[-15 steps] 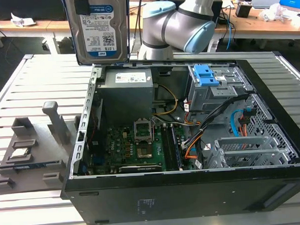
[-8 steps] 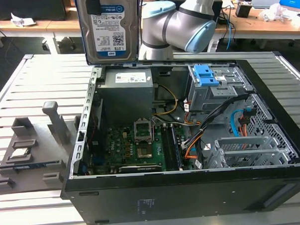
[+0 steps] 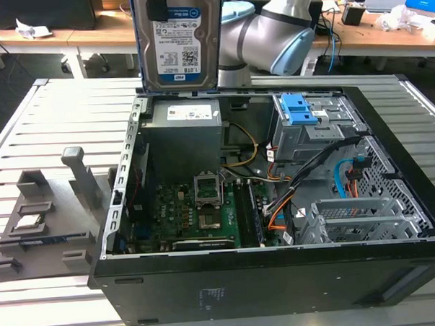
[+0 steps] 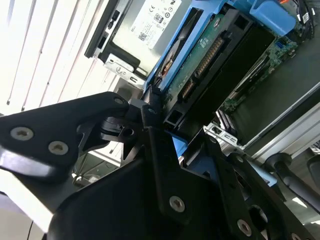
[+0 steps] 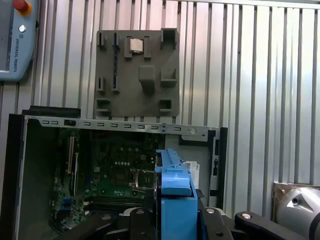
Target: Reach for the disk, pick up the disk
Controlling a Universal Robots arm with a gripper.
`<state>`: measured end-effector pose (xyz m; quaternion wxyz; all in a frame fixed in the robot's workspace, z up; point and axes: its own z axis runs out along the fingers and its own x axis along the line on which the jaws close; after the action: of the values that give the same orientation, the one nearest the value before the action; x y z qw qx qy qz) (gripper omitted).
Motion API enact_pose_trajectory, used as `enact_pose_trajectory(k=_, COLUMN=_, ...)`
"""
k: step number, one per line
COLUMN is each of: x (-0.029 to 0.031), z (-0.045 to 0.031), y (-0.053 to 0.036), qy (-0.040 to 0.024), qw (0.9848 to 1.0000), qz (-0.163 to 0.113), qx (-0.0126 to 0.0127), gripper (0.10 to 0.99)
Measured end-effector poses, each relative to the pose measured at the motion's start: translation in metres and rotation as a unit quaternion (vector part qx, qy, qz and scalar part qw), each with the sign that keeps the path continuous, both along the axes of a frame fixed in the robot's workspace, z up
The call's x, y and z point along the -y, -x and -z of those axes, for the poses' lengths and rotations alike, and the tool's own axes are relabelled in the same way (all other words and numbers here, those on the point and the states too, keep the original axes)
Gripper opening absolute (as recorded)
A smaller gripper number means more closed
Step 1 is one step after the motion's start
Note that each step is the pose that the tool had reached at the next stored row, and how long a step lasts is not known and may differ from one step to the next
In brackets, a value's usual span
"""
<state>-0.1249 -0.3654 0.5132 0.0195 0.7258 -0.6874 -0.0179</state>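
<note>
The disk, a silver-grey hard drive with a white and blue label in a blue bracket, hangs upright in the air above the back left corner of the open computer case. My gripper is shut on its top edge. In the second wrist view my black fingers clamp the end of the disk, whose circuit-board side faces the camera. In the first wrist view the disk stands edge-on between my gripper's two arms, over the case.
The case holds a power supply, a motherboard and a drive cage with a blue bracket. A grey fixture block with a small silver chip lies on the slatted table at the exterior view's left. A teach pendant lies near it.
</note>
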Motion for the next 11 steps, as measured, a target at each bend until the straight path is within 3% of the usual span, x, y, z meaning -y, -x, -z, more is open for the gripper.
enact_pose_trajectory(k=5, x=-0.0001, z=0.0000, y=-0.0173, qy=0.0000, qw=1.0000, qz=0.000, qx=-0.0005, gripper=0.369)
enact_pose_trajectory(k=11, x=-0.0002, z=0.0000, y=-0.0442, qy=0.0000, qw=1.0000, qz=0.000, qx=-0.0015, gripper=0.369)
